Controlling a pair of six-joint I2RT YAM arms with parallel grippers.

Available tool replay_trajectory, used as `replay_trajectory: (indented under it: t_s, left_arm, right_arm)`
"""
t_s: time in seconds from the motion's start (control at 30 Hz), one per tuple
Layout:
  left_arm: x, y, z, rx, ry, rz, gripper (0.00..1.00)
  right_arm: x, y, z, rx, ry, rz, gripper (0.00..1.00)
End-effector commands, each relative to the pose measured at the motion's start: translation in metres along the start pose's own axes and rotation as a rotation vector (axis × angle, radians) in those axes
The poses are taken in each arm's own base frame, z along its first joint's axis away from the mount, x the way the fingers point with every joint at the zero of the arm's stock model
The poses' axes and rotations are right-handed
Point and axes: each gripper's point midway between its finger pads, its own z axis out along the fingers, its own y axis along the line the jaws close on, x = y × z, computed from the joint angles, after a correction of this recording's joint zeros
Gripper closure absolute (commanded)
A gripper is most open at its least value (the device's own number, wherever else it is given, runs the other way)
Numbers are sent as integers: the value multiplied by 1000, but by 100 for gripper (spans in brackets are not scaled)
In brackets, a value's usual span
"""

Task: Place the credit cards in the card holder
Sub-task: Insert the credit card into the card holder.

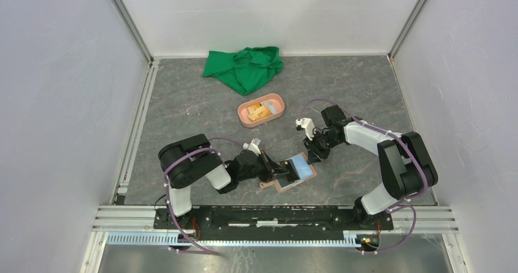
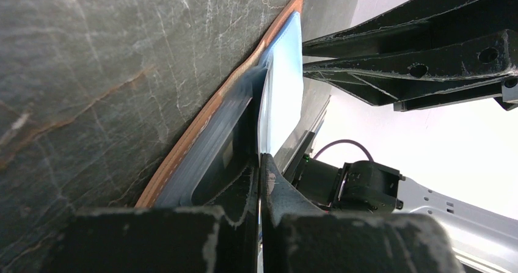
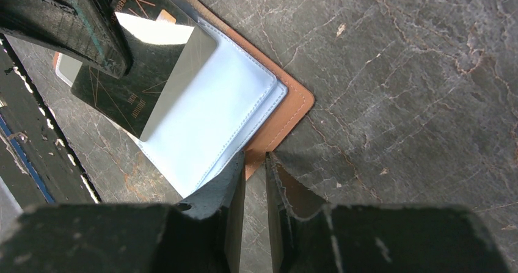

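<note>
Right wrist view: left gripper (image 2: 261, 163) is clamped on the dark card (image 3: 143, 71), its free end lying over the open wallet's (image 3: 287, 111) light-blue panel (image 3: 207, 120) and aimed toward the right gripper (image 3: 255, 160), which is nearly closed, apparently pinching the wallet's edge, so the push looks like the left's job.
</note>
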Motion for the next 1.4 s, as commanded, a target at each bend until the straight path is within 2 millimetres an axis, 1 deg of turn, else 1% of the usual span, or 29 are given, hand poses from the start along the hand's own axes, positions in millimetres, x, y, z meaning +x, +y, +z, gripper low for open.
replay_trajectory:
  t_s: [0.0, 0.2, 0.4, 0.5, 0.73, 0.87, 0.93, 1.0, 1.07, 1.13, 1.2, 1.3, 1.37]
  left_arm:
    - [-2, 24, 3, -83, -48, 11, 98]
    - [4, 21, 8, -68, -44, 7, 98]
    - [6, 19, 12, -70, -42, 14, 98]
    - [7, 20, 13, -71, -38, 15, 98]
    - [7, 23, 9, -80, -38, 16, 98]
    - [8, 25, 9, -86, -32, 20, 95]
    - [9, 26, 8, -89, -29, 22, 93]
    - [9, 25, 8, -92, -29, 27, 92]
    - [9, 25, 7, -98, -29, 33, 89]
    - [9, 25, 8, -103, -29, 39, 88]
    - [9, 25, 8, -105, -28, 43, 86]
    - [9, 24, 8, -104, -27, 47, 84]
    - [9, 24, 8, -105, -27, 49, 83]
  right_arm:
    - [-10, 0, -3, 0, -14, -22, 76]
    - [-11, 1, -3, -4, -16, -25, 74]
    - [-13, 2, -4, -5, -23, -30, 69]
    - [-16, 2, -6, 0, -30, -35, 65]
    - [-26, -9, -23, 64, -81, -51, 52]
    - [-32, -11, -32, 91, -120, -75, 49]
    - [-36, -4, -33, 60, -146, -94, 49]
    - [-39, 8, -33, -3, -174, -111, 50]
    - [-43, 27, -30, -106, -211, -124, 53]
    - [-45, 44, -26, -201, -221, -128, 62]
    - [-41, 57, -19, -277, -199, -126, 69]
    - [-36, 71, -8, -359, -159, -119, 77]
    - [-34, 77, -3, -385, -141, -115, 79]
